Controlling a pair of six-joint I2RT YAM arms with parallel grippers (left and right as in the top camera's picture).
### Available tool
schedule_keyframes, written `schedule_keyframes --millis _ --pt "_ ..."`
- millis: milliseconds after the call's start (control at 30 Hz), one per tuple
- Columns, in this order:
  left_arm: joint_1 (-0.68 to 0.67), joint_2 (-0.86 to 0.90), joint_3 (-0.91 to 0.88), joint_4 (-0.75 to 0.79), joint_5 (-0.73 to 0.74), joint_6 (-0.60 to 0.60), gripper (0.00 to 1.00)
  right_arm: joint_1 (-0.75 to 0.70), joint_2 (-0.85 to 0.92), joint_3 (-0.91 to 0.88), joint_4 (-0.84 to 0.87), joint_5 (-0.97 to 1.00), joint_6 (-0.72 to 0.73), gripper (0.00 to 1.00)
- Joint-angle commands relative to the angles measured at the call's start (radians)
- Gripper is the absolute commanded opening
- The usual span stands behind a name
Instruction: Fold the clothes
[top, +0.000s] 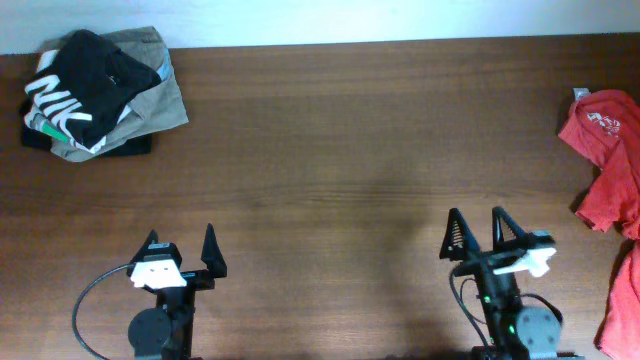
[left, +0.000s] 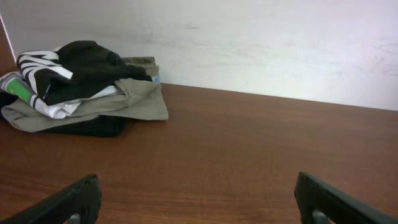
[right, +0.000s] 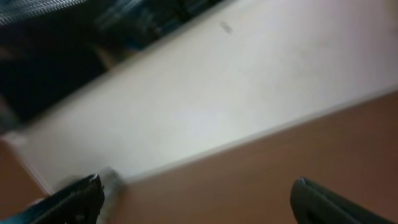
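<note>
The red-orange T-shirt (top: 611, 170) lies crumpled at the table's right edge in the overhead view, partly cut off by the frame, with a small white print near its top. My left gripper (top: 181, 247) is open and empty near the front left; its fingers show in the left wrist view (left: 198, 199). My right gripper (top: 477, 228) is open and empty at the front right, left of the shirt. The right wrist view (right: 196, 199) is blurred and tilted and shows no shirt.
A pile of other clothes sits at the back left: a black garment with big white letters (top: 80, 75) (left: 74, 68) on a khaki-olive garment (top: 160, 100) (left: 134, 99). The brown wooden table (top: 330, 150) meets a pale wall (left: 261, 43) at the back.
</note>
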Motion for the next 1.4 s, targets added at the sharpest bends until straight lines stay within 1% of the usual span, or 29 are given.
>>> schedule_keyframes --millis 0,67,100,167,233,300,367,400,467,567,633,767,900,967,1033,1100,1200,1333,1367 --pt "0.005 -0.003 -0.005 -0.003 -0.003 -0.005 0.99 -0.005 -0.008 -0.008 0.087 -0.099 0.128 0.99" --pt "0.005 -0.003 -0.005 -0.003 -0.003 -0.005 0.99 -0.005 -0.007 0.007 0.192 -0.037 0.032 0.98" --pt "0.005 -0.003 -0.005 -0.003 -0.003 -0.005 0.99 -0.005 0.000 0.045 0.198 0.015 -0.012 0.98" --pt "0.005 -0.003 -0.005 -0.003 -0.003 -0.005 0.99 -0.005 0.070 0.176 0.151 0.080 -0.159 0.98" --pt "0.005 -0.003 -0.005 -0.003 -0.003 -0.005 0.99 -0.005 0.189 0.320 0.042 0.155 -0.267 0.99" --pt "0.005 -0.003 -0.005 -0.003 -0.003 -0.005 0.99 -0.005 0.437 0.561 -0.221 0.437 -0.275 0.99" --pt "0.005 -0.003 -0.005 -0.003 -0.003 -0.005 0.99 -0.006 0.645 0.723 -0.346 0.554 -0.276 0.99" --pt "0.005 -0.003 -0.005 -0.003 -0.003 -0.005 0.99 -0.014 0.782 0.829 -0.419 0.594 -0.277 0.98" --pt "0.005 -0.003 -0.005 -0.003 -0.003 -0.005 0.99 -0.072 1.001 1.004 -0.550 0.597 -0.292 0.99" --pt "0.005 -0.003 -0.005 -0.003 -0.003 -0.005 0.99 -0.182 1.263 1.192 -0.702 0.597 -0.291 0.99" --pt "0.005 -0.003 -0.005 -0.003 -0.003 -0.005 0.99 -0.254 1.381 1.279 -0.789 0.597 -0.290 0.99" --pt "0.005 -0.003 -0.005 -0.003 -0.003 -0.005 0.99 -0.426 1.512 1.301 -0.812 0.549 -0.291 0.98" --pt "0.005 -0.003 -0.005 -0.003 -0.003 -0.005 0.99 -0.524 1.639 1.301 -0.858 0.541 -0.291 0.98" --pt "0.005 -0.003 -0.005 -0.003 -0.003 -0.005 0.99 -0.564 1.723 1.301 -0.880 0.541 -0.291 0.85" --pt "0.005 -0.003 -0.005 -0.003 -0.003 -0.005 0.99 -0.609 1.817 1.301 -0.901 0.533 -0.291 0.79" --pt "0.005 -0.003 -0.005 -0.003 -0.003 -0.005 0.99 -0.633 1.869 1.301 -0.913 0.522 -0.291 0.77" --pt "0.005 -0.003 -0.005 -0.003 -0.003 -0.005 0.99 -0.640 1.916 1.301 -0.909 0.522 -0.295 0.76" --pt "0.005 -0.003 -0.005 -0.003 -0.003 -0.005 0.99 -0.639 1.928 1.299 -0.903 0.491 -0.294 0.67" --pt "0.005 -0.003 -0.005 -0.003 -0.003 -0.005 0.99 -0.639 1.933 1.298 -0.905 0.491 -0.294 0.67"
